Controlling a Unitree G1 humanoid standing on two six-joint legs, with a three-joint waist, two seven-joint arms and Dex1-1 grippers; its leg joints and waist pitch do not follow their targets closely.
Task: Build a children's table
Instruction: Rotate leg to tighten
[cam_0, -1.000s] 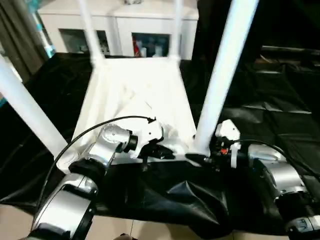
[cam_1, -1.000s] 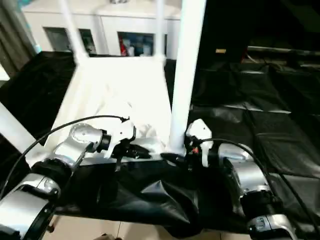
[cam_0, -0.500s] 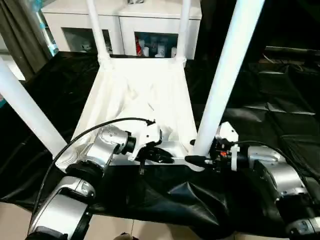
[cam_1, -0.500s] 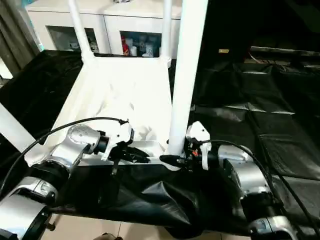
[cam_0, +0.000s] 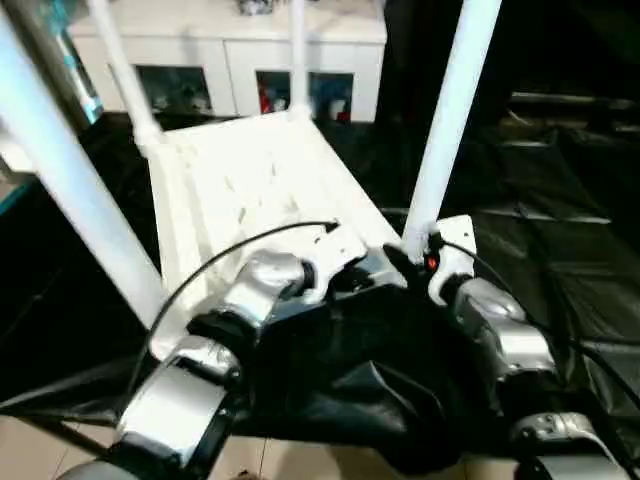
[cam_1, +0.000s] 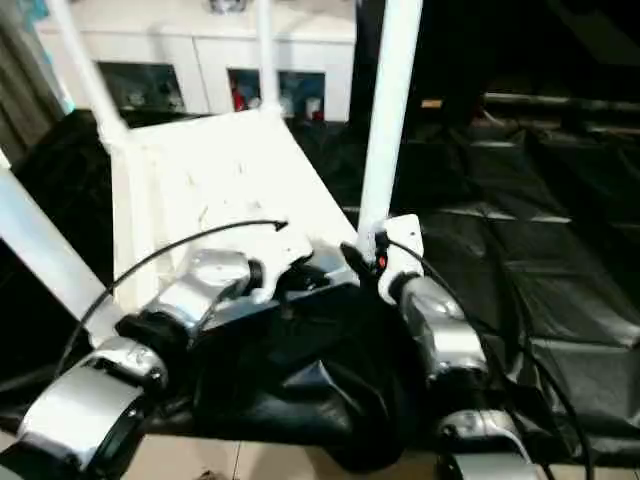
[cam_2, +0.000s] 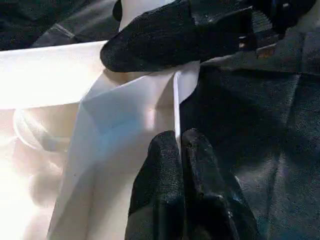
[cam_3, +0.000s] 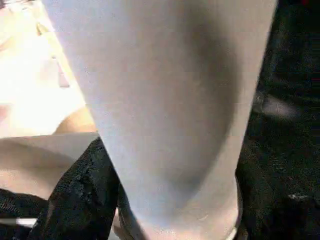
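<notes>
The white children's table (cam_0: 250, 180) lies upside down on the black sheet, its four legs pointing up. My left gripper (cam_2: 180, 142) is shut on the thin near rim (cam_2: 176, 100) of the table top, close to the near right corner. My right gripper (cam_0: 405, 260) is closed around the base of the near right leg (cam_0: 445, 130), just above its corner socket. One of its black fingers (cam_3: 80, 195) presses against the leg (cam_3: 165, 100). The two grippers sit a few centimetres apart at that corner.
The near left leg (cam_0: 70, 170) rises steeply beside my left arm, and two far legs (cam_0: 297, 55) stand at the back. A white cabinet (cam_0: 230, 50) with glass doors stands behind the table. Black sheeting (cam_0: 560, 250) covers the surface to the right.
My right gripper's fingers have closed in on the base of the near right leg. The whole view has shifted, and the table now appears turned, its near right corner farther from me.
</notes>
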